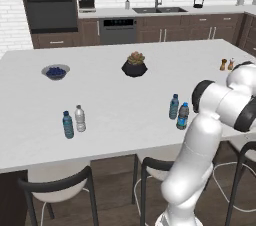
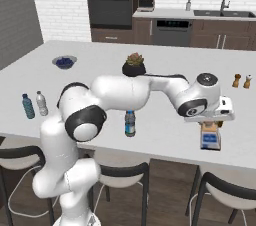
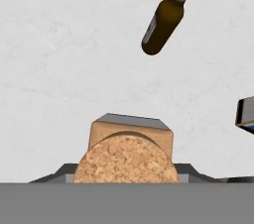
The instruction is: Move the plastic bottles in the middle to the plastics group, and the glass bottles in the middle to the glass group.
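On the white desk [image 1: 115, 115], near its right end, the robot's hand [image 2: 210, 126] points straight down over a squat glass bottle [image 2: 210, 139] with a blue and white label. The hand view looks down on the bottle's round tan cork [image 3: 126, 158], very close and right under the hand. The hand looks to be clamped on the top of this bottle, and the bottle stands upright by the front edge of the desk. I cannot tell if its bottom touches the desk.

A slim dark brown bottle [image 3: 163, 20] with a long neck shows in the hand view, on the desk a little way past the cork.

Two small water bottles with blue caps stand close together in the middle of the desk. One is pale blue [image 1: 173, 106]. The other is darker, with a blue label [image 1: 182, 116]. In the right base view one of these bottles [image 2: 130, 123] peeks out from below the white arm.

Far to the left, near the front edge, another pair stands side by side: a blue bottle with a blue cap [image 1: 67, 124] and a whitish bottle with a white cap [image 1: 80, 118].

A bowl of blueberries [image 1: 55, 72] sits at the back left. A dark pot with a plant [image 1: 134, 64] sits at the back middle. Two small shakers [image 1: 227, 64] stand at the back right.
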